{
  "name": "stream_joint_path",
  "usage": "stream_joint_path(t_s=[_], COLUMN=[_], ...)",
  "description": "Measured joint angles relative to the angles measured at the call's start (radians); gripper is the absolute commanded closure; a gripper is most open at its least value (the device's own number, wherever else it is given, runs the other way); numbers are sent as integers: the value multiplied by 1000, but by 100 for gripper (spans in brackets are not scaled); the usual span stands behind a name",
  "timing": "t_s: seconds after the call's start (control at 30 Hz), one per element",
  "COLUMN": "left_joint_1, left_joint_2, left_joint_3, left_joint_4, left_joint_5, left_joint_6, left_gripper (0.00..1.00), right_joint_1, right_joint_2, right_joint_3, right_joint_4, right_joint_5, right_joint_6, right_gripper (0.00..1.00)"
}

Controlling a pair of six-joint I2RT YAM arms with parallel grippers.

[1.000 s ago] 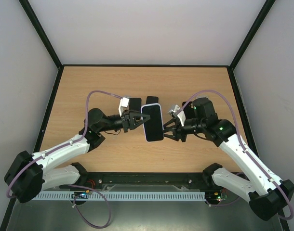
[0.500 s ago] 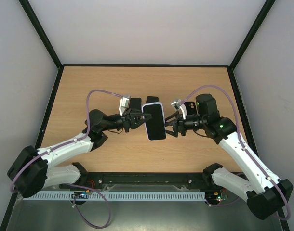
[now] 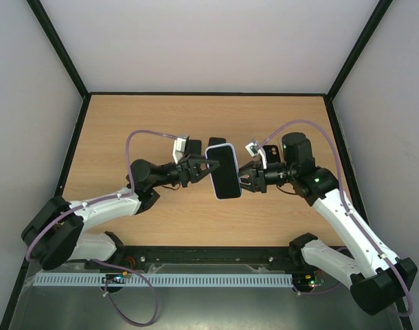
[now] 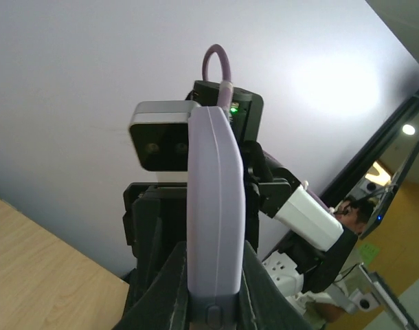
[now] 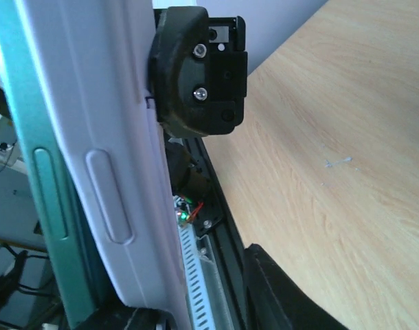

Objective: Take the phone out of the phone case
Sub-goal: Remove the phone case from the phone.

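Note:
The phone [image 3: 225,174], black screen up, is partly out of the pale lavender phone case [image 3: 217,149] and hangs above the table's middle. My left gripper [image 3: 208,167] is shut on the case's left long edge. In the left wrist view both dark fingers [image 4: 165,289] press the case [image 4: 215,199] edge-on. My right gripper [image 3: 245,180] is at the opposite long edge. The right wrist view shows the case's side [image 5: 113,172] with a button bump and the phone's dark greenish edge [image 5: 38,185]. One finger [image 5: 292,295] stands apart from the case, so these jaws are open around it.
Two plain black phones [image 3: 216,141] [image 3: 193,147] lie flat on the wooden table [image 3: 127,124] just behind the held one. Black frame rails and pale walls border the table. A slotted white cable duct [image 3: 196,280] runs along the near edge between the arm bases.
The phone, its case and both grippers have drifted slightly right and away. The right gripper has moved in closer to the phone's right edge. The left grip has stayed as it was.

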Motion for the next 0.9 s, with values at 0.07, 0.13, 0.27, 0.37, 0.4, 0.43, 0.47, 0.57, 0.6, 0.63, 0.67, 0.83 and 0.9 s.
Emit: stream_joint_path(t_s=[0.07,0.13,0.27,0.37,0.4,0.43,0.47,0.57,0.6,0.63,0.67,0.83,0.9], left_joint_1=[1,7,29,40,42,45,50,68,75,81,88,101,101], left_joint_2=[-10,-21,-52,-50,-44,-33,-23,0,0,0,-1,-38,-59], left_joint_3=[-6,-15,-27,-37,-42,-48,-53,-71,-76,-77,-77,-77,-77], left_joint_4=[-8,-26,-80,-118,-137,-167,-193,-264,-289,-311,-332,-465,-507], left_joint_5=[-14,-26,-50,-54,-60,-74,-84,-126,-141,-157,-175,-268,-296], left_joint_6=[-7,-12,-23,-34,-34,-35,-33,-39,-40,-43,-42,-24,-11], left_gripper=[98,97,93,75,70,68,65,54,50,47,44,38,37], right_joint_1=[2,6,14,16,15,14,14,6,6,6,6,6,6], right_joint_2=[-3,-3,-4,-13,-20,-29,-35,-40,-40,-40,-40,-39,-39], right_joint_3=[0,0,-21,-94,-136,-177,-204,-292,-308,-321,-332,-369,-379], right_joint_4=[0,-1,37,122,163,203,226,286,294,299,307,336,337], right_joint_5=[-2,0,17,38,40,49,58,87,97,103,109,159,179], right_joint_6=[6,17,60,122,148,185,210,286,298,310,319,345,352], right_gripper=[84,94,98,98,98,98,98,98,98,98,98,98,98])
